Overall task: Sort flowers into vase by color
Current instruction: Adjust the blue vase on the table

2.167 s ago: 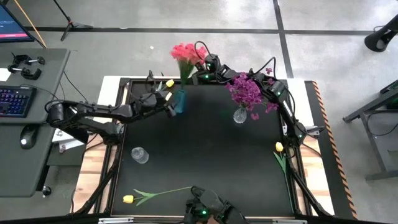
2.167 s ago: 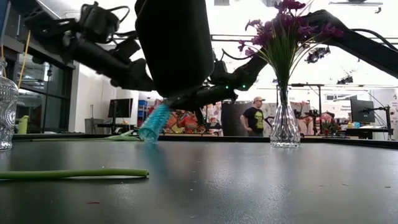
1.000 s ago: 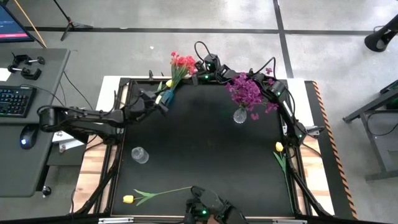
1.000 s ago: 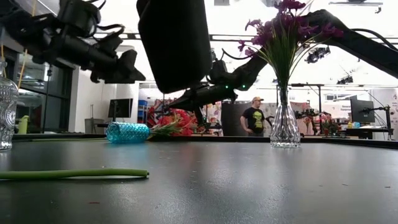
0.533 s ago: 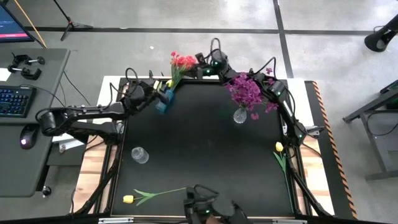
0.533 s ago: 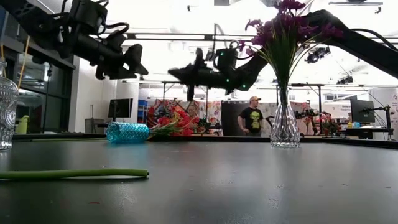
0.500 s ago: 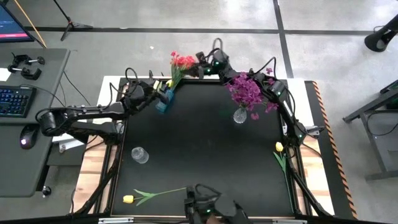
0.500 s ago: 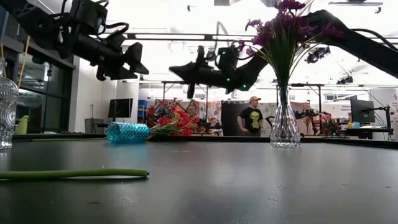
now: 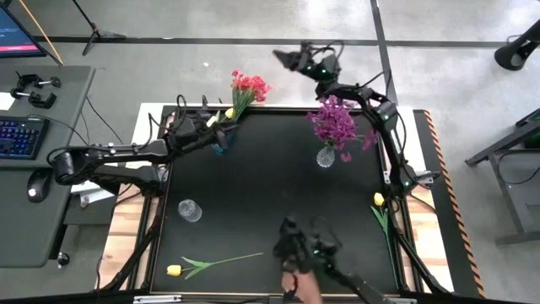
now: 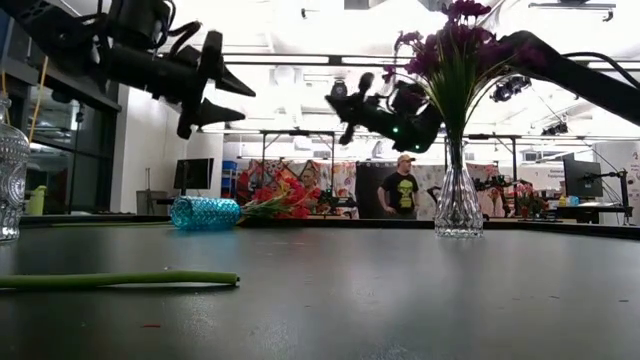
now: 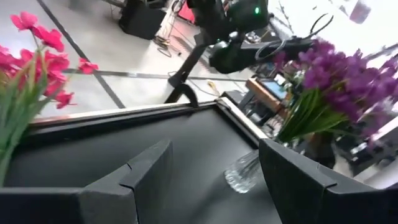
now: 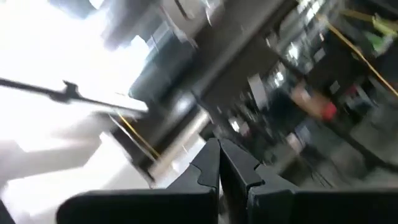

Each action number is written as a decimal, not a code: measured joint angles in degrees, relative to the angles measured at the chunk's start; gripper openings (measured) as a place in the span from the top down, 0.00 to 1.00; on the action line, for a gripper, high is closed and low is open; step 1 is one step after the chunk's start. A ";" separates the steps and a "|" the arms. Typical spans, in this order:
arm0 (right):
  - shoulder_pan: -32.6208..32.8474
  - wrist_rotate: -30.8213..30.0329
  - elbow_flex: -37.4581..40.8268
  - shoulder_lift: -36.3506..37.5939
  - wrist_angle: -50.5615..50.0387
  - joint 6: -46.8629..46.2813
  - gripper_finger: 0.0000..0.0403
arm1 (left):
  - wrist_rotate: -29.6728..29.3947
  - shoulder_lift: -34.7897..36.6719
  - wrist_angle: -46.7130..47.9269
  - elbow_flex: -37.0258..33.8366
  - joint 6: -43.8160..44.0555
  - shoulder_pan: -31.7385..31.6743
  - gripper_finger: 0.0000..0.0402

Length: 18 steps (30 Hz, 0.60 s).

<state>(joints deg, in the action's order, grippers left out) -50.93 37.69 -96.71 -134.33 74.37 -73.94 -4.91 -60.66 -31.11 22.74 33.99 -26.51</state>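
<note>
Two vases hold flowers: a blue vase (image 9: 220,140) lies tipped at the counter's (image 9: 270,203) far left, spilling red flowers (image 9: 247,84) over the edge. Just beside it hovers the left tool (image 9: 221,123), wide and empty, likely to right it. Right tool (image 9: 283,57), pinched shut, is raised beyond the far edge.

No text, label, brand, number or sign can be read in any of the views.

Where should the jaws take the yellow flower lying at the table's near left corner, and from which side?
Grip the yellow flower mid-stem, between leaves and cut end, coming straight down with jaws across the stem: it lies flat and thin on the table.
</note>
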 joint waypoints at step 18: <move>-11.59 -4.05 0.00 10.90 14.51 -10.77 1.00 | -7.26 -9.63 16.74 27.48 -6.56 -0.08 0.43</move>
<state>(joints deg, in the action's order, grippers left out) -62.52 33.65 -96.71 -123.43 88.89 -84.72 -12.17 -70.29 -14.37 50.22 27.43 -26.59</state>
